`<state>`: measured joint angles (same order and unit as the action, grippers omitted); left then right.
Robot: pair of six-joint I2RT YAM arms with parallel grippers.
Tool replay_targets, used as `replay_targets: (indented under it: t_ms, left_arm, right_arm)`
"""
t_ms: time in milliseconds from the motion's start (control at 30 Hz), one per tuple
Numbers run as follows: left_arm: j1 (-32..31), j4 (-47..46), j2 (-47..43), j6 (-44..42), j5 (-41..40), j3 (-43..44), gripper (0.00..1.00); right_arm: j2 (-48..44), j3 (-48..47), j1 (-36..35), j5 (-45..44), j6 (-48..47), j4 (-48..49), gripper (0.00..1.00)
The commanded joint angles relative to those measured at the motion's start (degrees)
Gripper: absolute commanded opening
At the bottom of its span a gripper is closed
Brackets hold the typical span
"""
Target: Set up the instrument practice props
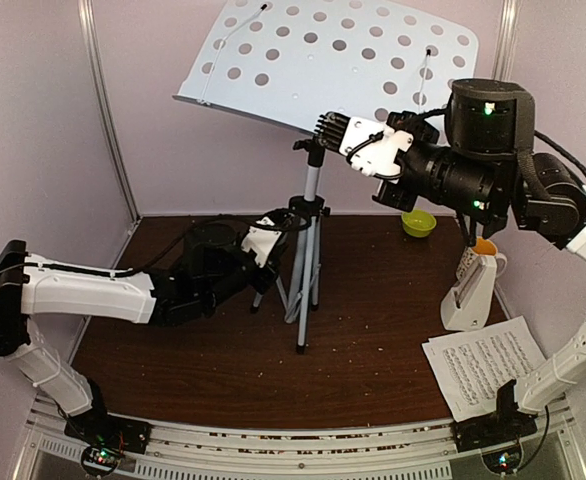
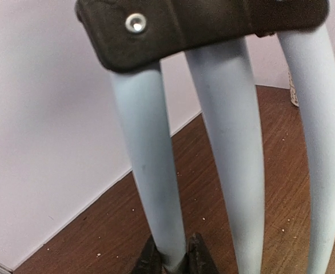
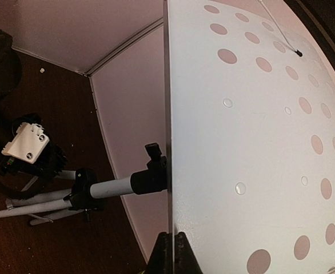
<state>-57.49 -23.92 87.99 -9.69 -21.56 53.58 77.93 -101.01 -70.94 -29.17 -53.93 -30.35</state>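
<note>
left hand closed on tripod leg | right hand pinched shut on perforated panel edge | music stand upright, middle of table | risk: uneven pull could tip stand, or panel edge slip free

The dark brown wooden desk, dotted with pale crumbs, carries a tall silver tripod music stand on its three legs near the middle. Far right sits a small yellow-green bowl. Nearer on the right stands a small white pyramid metronome with a white mug with orange inside just behind it, and white sheet-music paper lies flat at the near right corner.
</note>
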Motion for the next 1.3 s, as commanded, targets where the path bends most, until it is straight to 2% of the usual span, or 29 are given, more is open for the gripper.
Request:
replay_targets:
  t_ms: [0,267,333,467,667,867,933,1067,1267]
  left_arm:
    - [1.3,6.2,1.0,-9.9,2.3,-2.8,0.0]
    - [3.0,4.1,3.1,-5.1,6.5,-1.7,0.0]
    - [2.9,3.8,4.2,-3.6,6.9,-0.9,0.0]
    - [2.9,2.6,5.3,-2.2,7.7,-0.6,0.0]
    - [2.9,0.6,5.1,-2.1,6.9,-2.2,0.0]
    - [2.8,0.5,4.8,-2.4,6.9,-2.1,0.0]
    - [2.8,0.7,4.8,-2.4,7.0,-2.0,0.0]
    - [2.8,2.1,4.8,-2.3,7.1,-1.2,0.0]
    - [2.8,2.6,4.8,-2.2,7.0,-1.4,0.0]
  right_arm:
    - [-3.7,-8.7,-0.7,0.1,-2.0,22.8,0.0]
    - [-3.6,-5.2,-0.7,2.9,-0.6,22.3,0.0]
    - [-3.2,-4.2,-0.8,3.1,-0.2,22.1,0.04]
    - [-2.8,-2.0,-1.6,2.2,-0.8,23.9,0.27]
    - [-3.2,0.2,-3.4,2.5,-2.4,26.7,0.48]
    - [-5.6,6.1,-6.4,2.5,-2.3,31.0,0.79]
    - [-6.5,7.3,-7.4,2.6,-0.8,31.2,0.85]
    - [-8.9,8.9,-9.5,0.8,4.3,28.7,0.89]
    - [-20.6,17.2,-9.9,4.0,20.1,22.8,1.0]
